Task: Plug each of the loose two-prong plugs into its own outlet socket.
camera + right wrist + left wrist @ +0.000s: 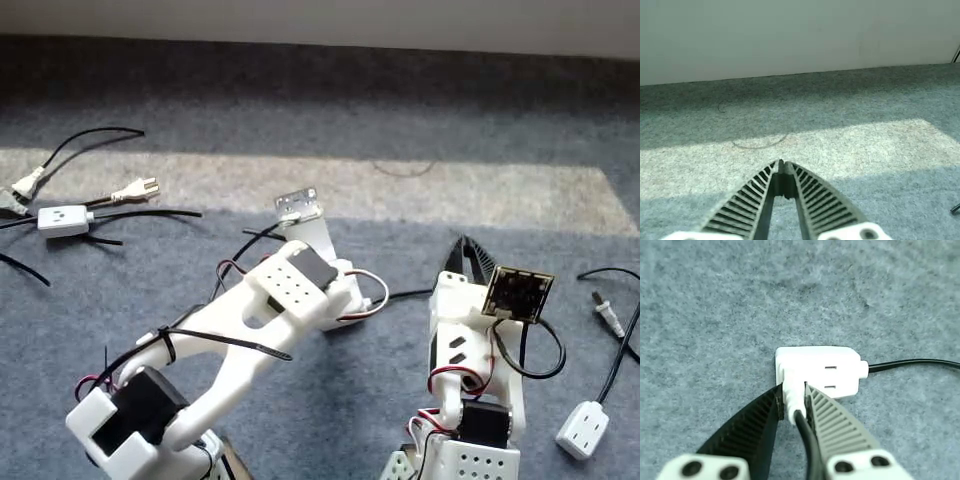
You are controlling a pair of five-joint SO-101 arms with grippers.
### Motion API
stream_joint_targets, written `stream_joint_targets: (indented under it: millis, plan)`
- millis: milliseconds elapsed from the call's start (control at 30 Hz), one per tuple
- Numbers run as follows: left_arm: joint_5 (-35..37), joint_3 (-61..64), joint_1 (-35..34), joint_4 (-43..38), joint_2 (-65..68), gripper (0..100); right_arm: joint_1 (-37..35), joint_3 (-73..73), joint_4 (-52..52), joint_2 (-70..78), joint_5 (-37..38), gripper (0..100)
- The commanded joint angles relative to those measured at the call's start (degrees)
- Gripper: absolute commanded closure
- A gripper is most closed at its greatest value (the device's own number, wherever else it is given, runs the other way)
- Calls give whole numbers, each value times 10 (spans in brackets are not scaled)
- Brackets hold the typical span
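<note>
We see our left tool [794, 394] clamping a white two-prong plug [790, 382] seemingly into the white plastic outlet socket [827, 371], our right tool [782, 175] closed on nothing, and a loose white plug [135, 188] well apart from that socket, not yet plugged in.

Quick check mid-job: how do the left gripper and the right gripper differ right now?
The left gripper is shut on a white plug that sits against the outlet socket; the right gripper is shut on nothing. The left gripper points down at the carpet close below it; the right gripper is aimed across the carpet toward the wall. Both are shut.
</note>
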Motion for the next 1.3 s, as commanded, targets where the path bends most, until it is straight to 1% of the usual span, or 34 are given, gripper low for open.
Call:
stream_joint_targets:
  millis: [0,200,267,333,400,467,533,767,900,1033,1100,1167,1200,1267]
  plan:
    - [-86,-30,2,-15,-4,993,7,88,1,-2,-4,991]
    - [-196,-65,-17,-14,-4,989,7,88,1,-2,-4,991]
    - [-236,-88,-22,18,-4,942,7,88,1,-2,-4,991]
    - [-262,-124,-28,74,-4,849,7,88,1,-2,-4,991]
    - [-264,-160,-33,129,0,757,7,88,1,-2,-5,991]
    - [-264,-186,-41,169,1,698,7,88,1,-2,-5,991]
    - [-264,-205,-52,185,1,690,7,88,1,-1,-5,991]
    - [-266,-255,-109,188,-4,708,7,88,1,2,-4,986]
    - [-266,-328,-187,190,-4,708,4,88,1,2,-5,982]
    - [-264,-385,-263,196,-4,708,3,87,1,3,-18,915]
    - [-263,-400,-295,218,-4,708,3,86,1,3,-40,880]
    - [-261,-404,-337,238,-4,708,3,86,1,3,-42,860]
    - [-249,-400,-364,243,-4,708,3,86,1,3,-42,857]
    - [-195,-400,-418,243,2,708,3,86,1,3,-42,857]
